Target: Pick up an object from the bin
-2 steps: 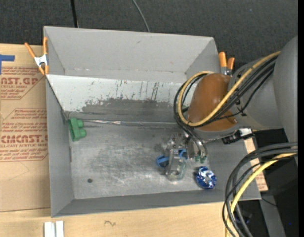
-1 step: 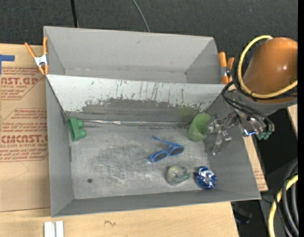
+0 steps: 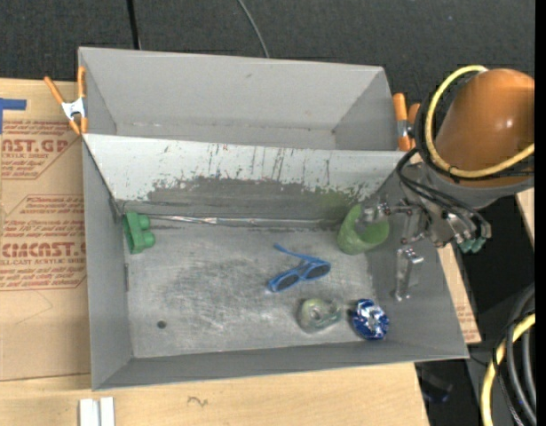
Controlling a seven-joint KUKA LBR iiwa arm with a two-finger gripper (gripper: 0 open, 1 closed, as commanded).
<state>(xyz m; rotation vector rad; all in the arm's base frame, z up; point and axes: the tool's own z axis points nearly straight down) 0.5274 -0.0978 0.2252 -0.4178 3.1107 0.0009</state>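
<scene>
My gripper (image 3: 402, 282) hangs over the bin's right slope, a little above and to the right of the floor. Closest to it is a pale green cup-like thing (image 3: 361, 231), just to its upper left near the back right corner. Below it, by the front wall, lies a blue and white ball (image 3: 369, 319). A grey-green rounded lump (image 3: 318, 313) rests to the left of that ball. Nothing shows in the gripper.
Blue toy sunglasses (image 3: 297, 272) lie near the middle of the floor. A green block (image 3: 138, 233) sits against the left wall at the back. The arm with its orange dome and cables reaches in over the right rim.
</scene>
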